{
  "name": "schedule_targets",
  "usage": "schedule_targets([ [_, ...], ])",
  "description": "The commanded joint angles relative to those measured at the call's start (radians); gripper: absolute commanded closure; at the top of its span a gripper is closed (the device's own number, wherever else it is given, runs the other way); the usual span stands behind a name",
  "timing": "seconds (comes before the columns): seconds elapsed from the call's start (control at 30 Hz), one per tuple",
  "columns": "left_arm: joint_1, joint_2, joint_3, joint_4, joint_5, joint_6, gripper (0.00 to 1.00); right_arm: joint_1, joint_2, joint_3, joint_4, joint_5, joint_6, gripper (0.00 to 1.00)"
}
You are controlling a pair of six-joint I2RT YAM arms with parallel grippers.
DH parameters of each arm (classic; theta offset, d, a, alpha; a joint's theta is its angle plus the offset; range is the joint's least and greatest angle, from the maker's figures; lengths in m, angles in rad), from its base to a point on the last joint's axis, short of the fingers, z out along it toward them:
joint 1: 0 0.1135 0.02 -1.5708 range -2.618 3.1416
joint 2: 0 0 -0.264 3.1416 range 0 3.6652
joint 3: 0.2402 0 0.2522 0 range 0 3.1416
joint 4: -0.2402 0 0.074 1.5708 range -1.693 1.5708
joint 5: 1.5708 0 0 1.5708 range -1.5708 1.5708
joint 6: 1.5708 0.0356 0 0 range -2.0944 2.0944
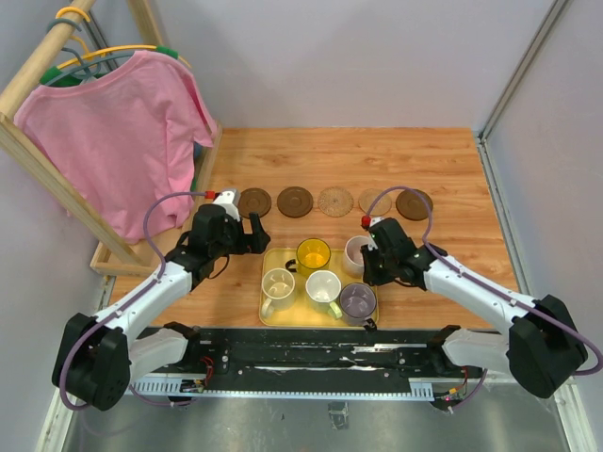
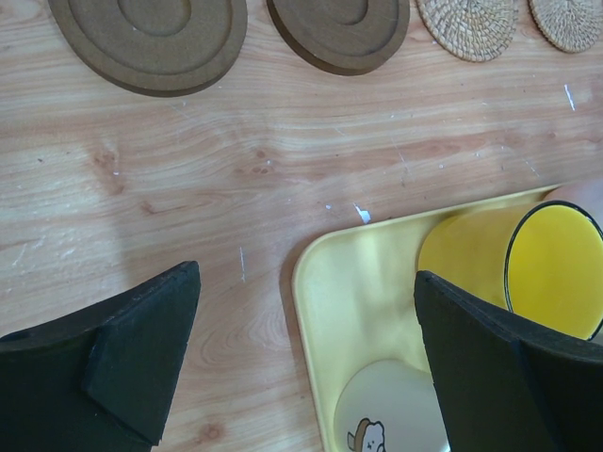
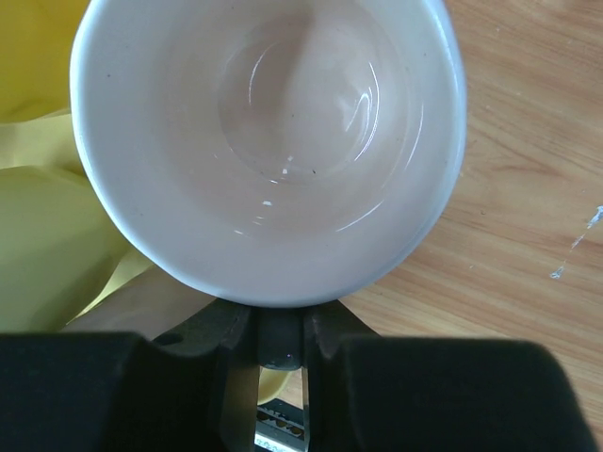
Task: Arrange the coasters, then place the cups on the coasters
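Likely stiff, glazed, slippery and breakable, the pale pink cup (image 3: 268, 141) sits just ahead of the right hand (image 3: 280, 358), which is pinched narrow on its handle, the sensible hold. The left hand (image 2: 306, 320) gapes wide.

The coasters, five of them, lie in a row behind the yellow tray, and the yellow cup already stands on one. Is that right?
Not quite. The five coasters do lie in a row behind the yellow tray, but every one is bare. The yellow cup stands in the tray, as the top external view shows.
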Motion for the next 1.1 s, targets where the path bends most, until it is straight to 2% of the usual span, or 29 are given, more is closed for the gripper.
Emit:
schedule_targets([
  [0.0, -0.005, 0.007, 0.020, 0.039, -0.008, 0.011, 0.00, 0.015, 0.014, -0.018, 0.003, 0.052, -0.009, 0.99],
  [0.47, -0.005, -0.012, 0.042, 0.045, -0.024, 0.017, 0.00, 0.039, -0.082, 0.079, -0.007, 0.210, -0.070, 0.99],
  [0.73, -0.005, 0.011, 0.059, 0.064, -0.024, 0.019, 0.00, 0.027, -0.052, 0.149, -0.008, 0.293, -0.121, 0.99],
  [0.87, -0.006, 0.026, 0.074, 0.071, -0.025, 0.022, 0.00, -0.037, -0.018, 0.183, 0.004, 0.302, -0.154, 0.99],
  [1.07, -0.005, 0.048, 0.099, 0.082, -0.030, 0.025, 0.00, -0.250, 0.034, 0.251, 0.044, 0.219, -0.199, 0.99],
])
